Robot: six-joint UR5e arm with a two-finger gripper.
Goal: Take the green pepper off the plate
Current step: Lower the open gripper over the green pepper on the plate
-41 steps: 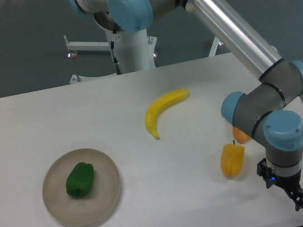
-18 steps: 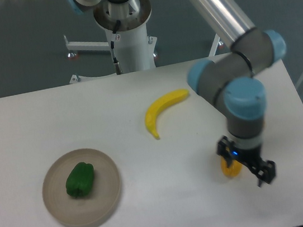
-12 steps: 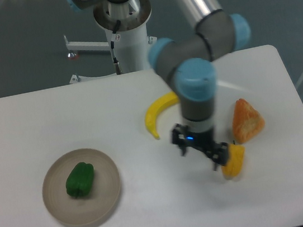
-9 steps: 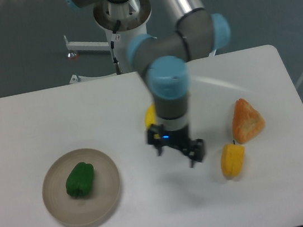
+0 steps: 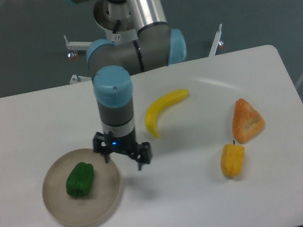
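Resting green pepper [image 5: 80, 180] on plate [image 5: 61, 213]

A white tabletop [image 5: 39, 118] fills the lower two thirds of the frame under even light, with a dark grey-blue floor [image 5: 12, 48] across the top and a white wheeled stand [image 5: 83, 46] at upper centre.

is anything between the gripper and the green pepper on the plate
Nothing visible. The open two-finger gripper hangs at the right rim of the round beige plate, and the dark green pepper lies uncovered left of it. The yellow banana lies off to the right.
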